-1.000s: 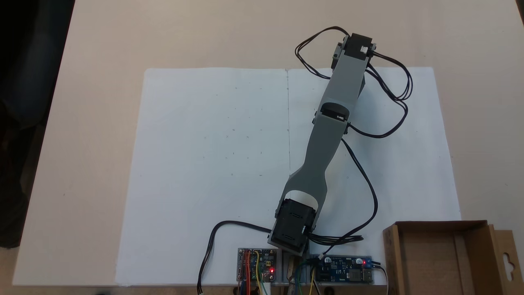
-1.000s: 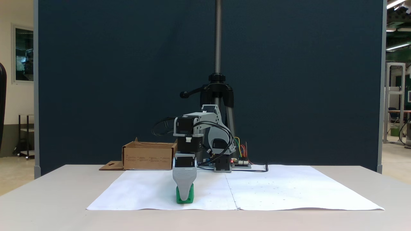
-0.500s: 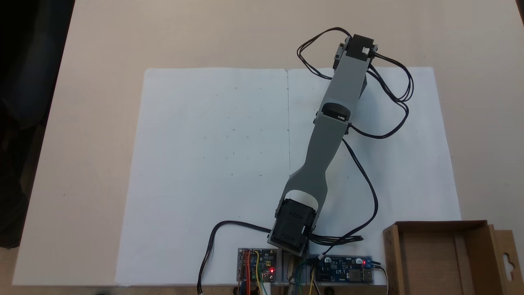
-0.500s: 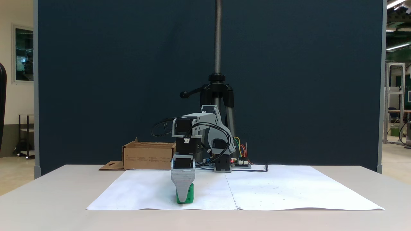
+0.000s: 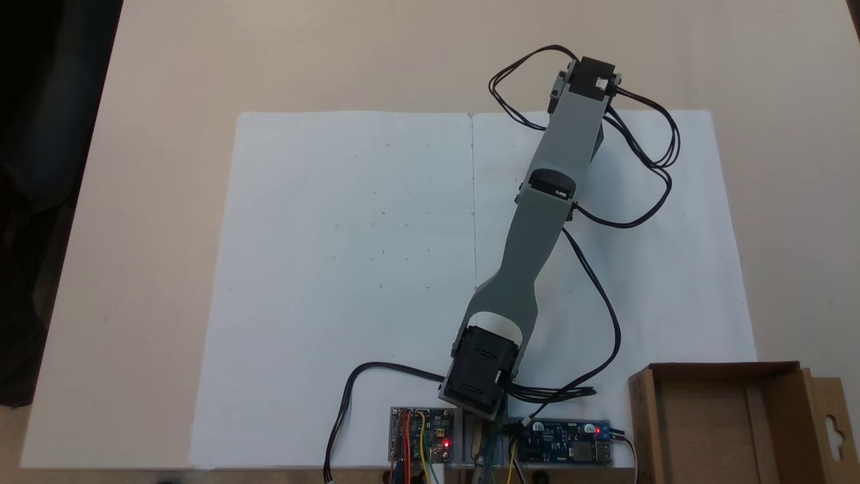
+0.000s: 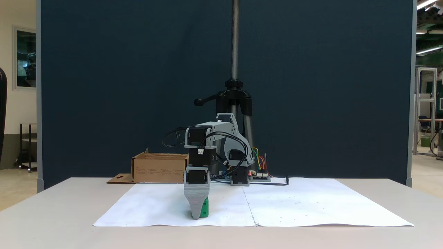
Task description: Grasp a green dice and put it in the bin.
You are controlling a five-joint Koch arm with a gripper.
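Grey fingers at small bright green plastic dice near the surface's front edge; closure hidden, cannot tell. Risk: off-centre pinch squirts the cube sideways.

Green dice half behind jaws.

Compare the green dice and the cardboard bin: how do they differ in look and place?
The dice is small and bright green; the bin is far larger and brown. The dice sits near the paper's front edge, partly hidden behind the pincer; the bin stands further back, beside the arm's base, unobstructed. Both rest on the table.
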